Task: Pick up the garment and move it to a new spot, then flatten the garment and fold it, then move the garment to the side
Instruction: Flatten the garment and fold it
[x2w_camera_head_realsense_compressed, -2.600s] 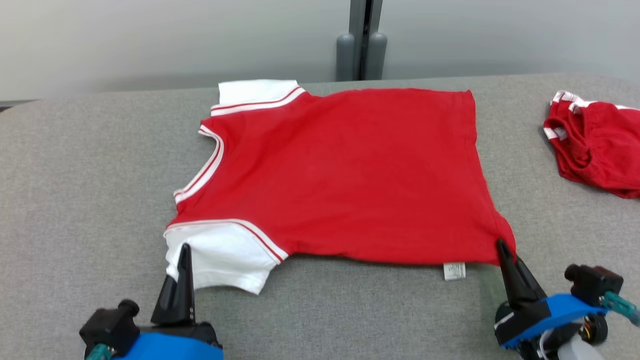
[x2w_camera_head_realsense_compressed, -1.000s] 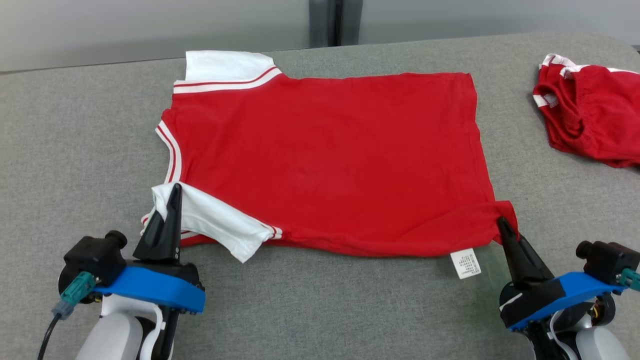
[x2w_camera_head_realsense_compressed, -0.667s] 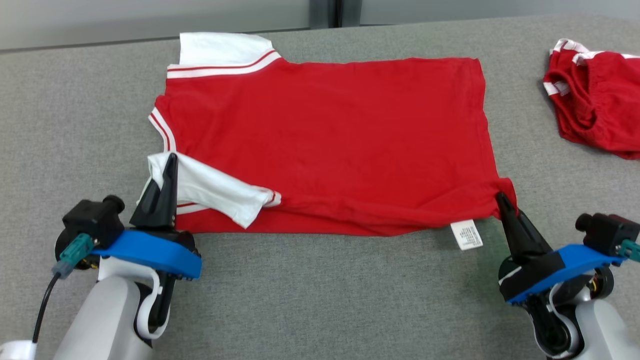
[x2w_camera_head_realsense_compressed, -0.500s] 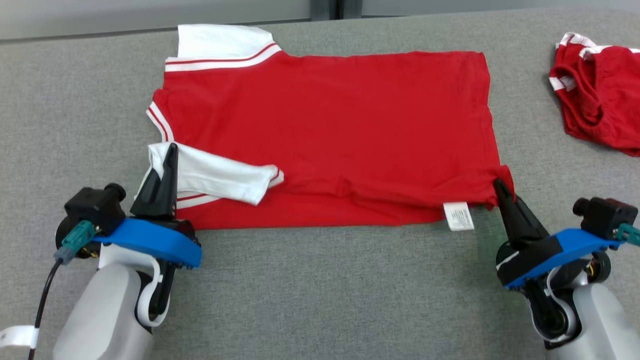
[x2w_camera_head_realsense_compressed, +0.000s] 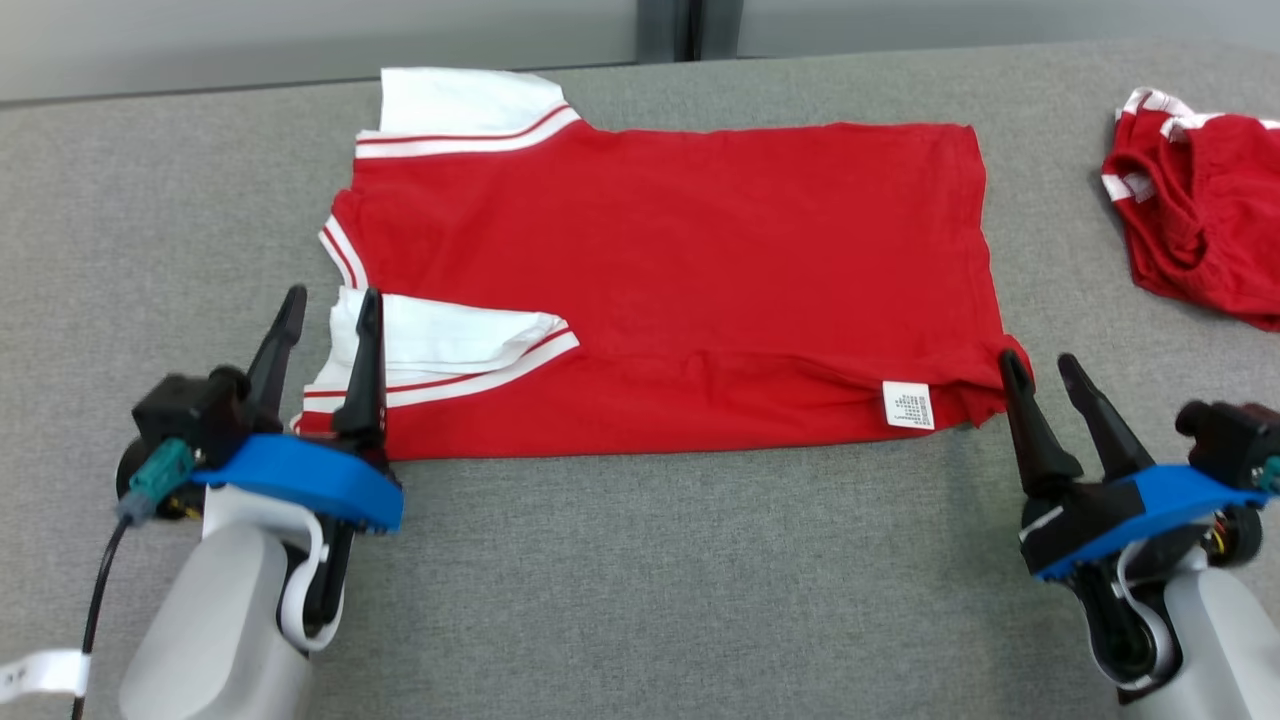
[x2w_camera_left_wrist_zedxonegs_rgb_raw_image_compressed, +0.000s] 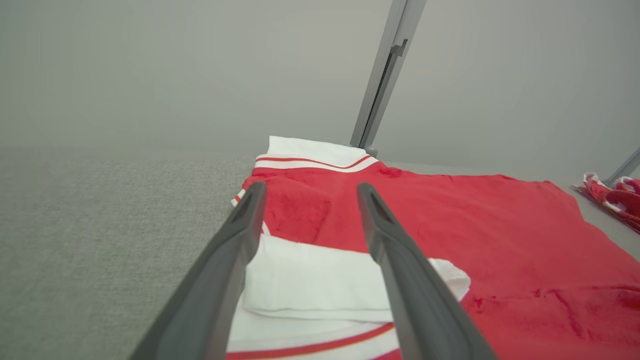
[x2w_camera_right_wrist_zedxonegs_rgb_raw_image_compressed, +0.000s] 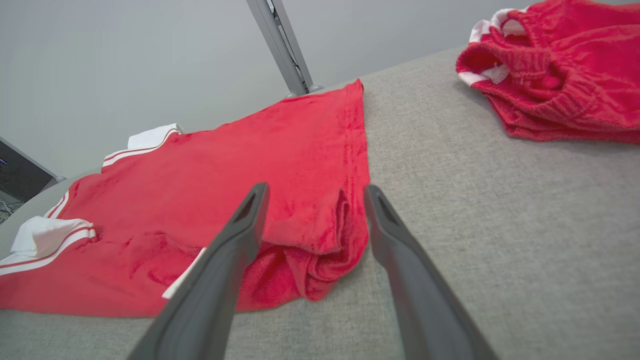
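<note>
Our left gripper (x2w_camera_head_realsense_compressed: 334, 294) and right gripper (x2w_camera_head_realsense_compressed: 1037, 358) stand spread, empty; the red white-sleeved fabric T-shirt (x2w_camera_head_realsense_compressed: 680, 280) lies just ahead of both; its white printed label (x2w_camera_head_realsense_compressed: 907, 405), beside the right gripper, we cannot read.

The print on the care label (x2w_camera_head_realsense_compressed: 907, 405), at the shirt's (x2w_camera_head_realsense_compressed: 680, 250) 5 o'clock corner, is too small for you to read. In the right wrist view one finger of the right gripper (x2w_camera_right_wrist_zedxonegs_rgb_raw_image_compressed: 316, 189) covers most of that label. The second red garment (x2w_camera_head_realsense_compressed: 1200, 210), at 2 o'clock in the head view, runs off the right edge, so you lose its far side. The post (x2w_camera_head_realsense_compressed: 690, 28) at 12 o'clock is cut by the top edge. In the left wrist view the fingers (x2w_camera_left_wrist_zedxonegs_rgb_raw_image_compressed: 220, 280) of the left gripper (x2w_camera_left_wrist_zedxonegs_rgb_raw_image_compressed: 311, 186) cover parts of the white sleeve (x2w_camera_left_wrist_zedxonegs_rgb_raw_image_compressed: 320, 285).
</note>
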